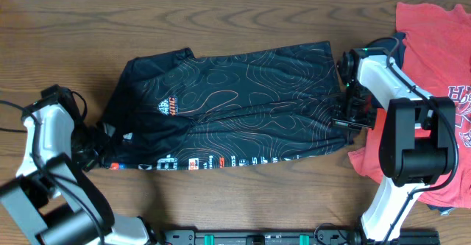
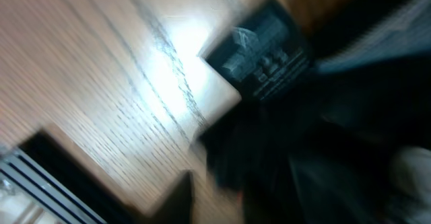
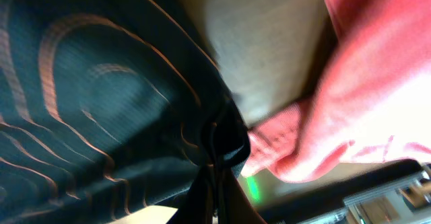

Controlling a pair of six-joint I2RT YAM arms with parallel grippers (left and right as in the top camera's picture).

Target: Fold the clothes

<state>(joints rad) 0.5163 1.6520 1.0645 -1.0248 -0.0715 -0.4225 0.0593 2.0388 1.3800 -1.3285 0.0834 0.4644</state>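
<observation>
The black jersey (image 1: 235,101) is found spread lengthwise across the middle of the bench (image 1: 73,32). Its near edge appears to be doubled over, with white lettering showing along the front.

The right hand (image 1: 347,121) is set at the jersey's right end, just beside the red T-shirt (image 1: 434,46). In the right wrist view the dark fabric is seen gathered into a tight pinch, so this hand is judged closed on the hem.

The left hand (image 1: 90,155) is placed at the jersey's left end. Its wrist view is blurred, but it is slightly open.

A further fold is judged to be the step in hand. Both ends should be raised together and the cloth kept taut between them. The red T-shirt's edge should be kept out of the pinch. The shiny fabric may be expected to slip.
</observation>
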